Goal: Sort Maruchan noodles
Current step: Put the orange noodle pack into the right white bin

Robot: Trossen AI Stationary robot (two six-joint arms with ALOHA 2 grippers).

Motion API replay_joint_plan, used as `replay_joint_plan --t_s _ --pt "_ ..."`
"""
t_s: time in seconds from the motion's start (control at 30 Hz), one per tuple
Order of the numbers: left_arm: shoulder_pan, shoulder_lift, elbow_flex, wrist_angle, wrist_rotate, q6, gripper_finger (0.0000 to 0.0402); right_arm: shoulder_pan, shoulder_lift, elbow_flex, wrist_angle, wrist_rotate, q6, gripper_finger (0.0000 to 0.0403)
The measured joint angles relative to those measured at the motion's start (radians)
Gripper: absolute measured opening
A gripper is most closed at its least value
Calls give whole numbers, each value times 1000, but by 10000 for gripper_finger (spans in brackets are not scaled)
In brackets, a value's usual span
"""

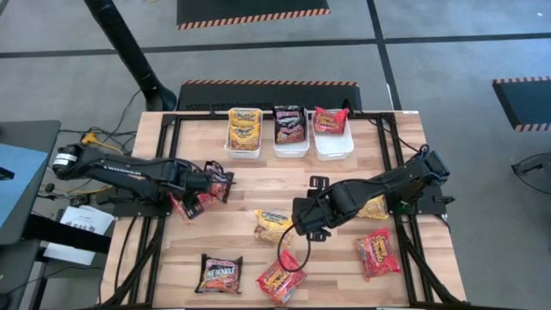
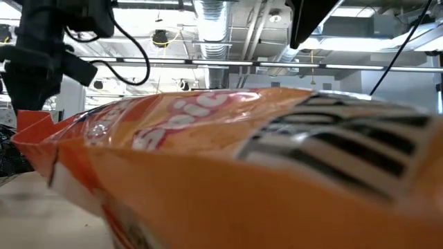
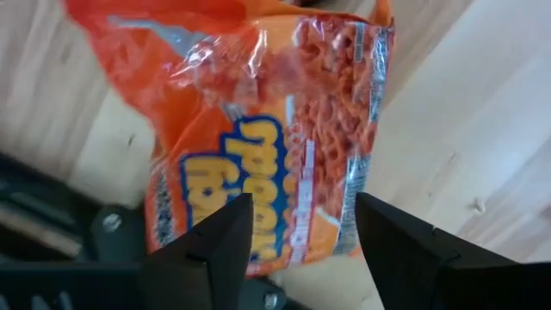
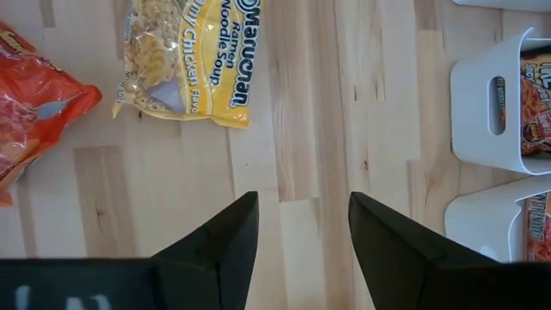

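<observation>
Maruchan noodle packets lie scattered on the wooden table. My left gripper (image 1: 209,182) points down, open, over a red packet (image 3: 284,129) at the table's left side (image 1: 191,205), with a dark packet (image 1: 221,175) beside it. My right gripper (image 4: 303,202) is open above bare wood at mid-table (image 1: 301,226), holding nothing. A yellow packet (image 4: 185,60) lies just left of it (image 1: 274,226). Three white bins at the far edge hold yellow (image 1: 244,131), dark (image 1: 290,127) and red (image 1: 331,122) packets. My left gripper's open fingers (image 3: 215,250) come from above, the left one over the red packet's printed face (image 3: 258,215), the right one at its right edge. The packet lies flat on the table. I cannot tell whether the fingers touch it.
More packets lie near the front edge: a dark one (image 1: 219,274), a red one (image 1: 282,277) that fills the low view (image 2: 242,173), and another red one (image 1: 377,254). A yellow packet (image 1: 374,207) lies under the right arm. A black frame (image 1: 164,164) borders the table.
</observation>
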Motion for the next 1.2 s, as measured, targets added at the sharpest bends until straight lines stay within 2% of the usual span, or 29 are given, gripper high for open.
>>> replay_joint_plan --t_s 0.1,0.23,0.43,0.63,0.77,1.03,1.2 --pt "0 0 -25 30 -14 -15 208 2 0 0 0 2 2 205" --pt "0 0 -53 73 -90 -38 221 2 0 0 9 3 2 205" --pt "0 0 -119 150 -96 -81 226 7 0 0 18 3 2 205" --pt "0 -2 -130 124 -123 -114 222 7 0 0 28 3 2 205" --pt "0 0 -131 129 -133 -84 181 7 0 0 50 3 2 205" --pt "0 3 -133 147 -120 -31 21 -1 0 0 69 8 0 205" --pt "0 2 -132 170 -102 -2 4 -11 0 0 68 10 1 205"
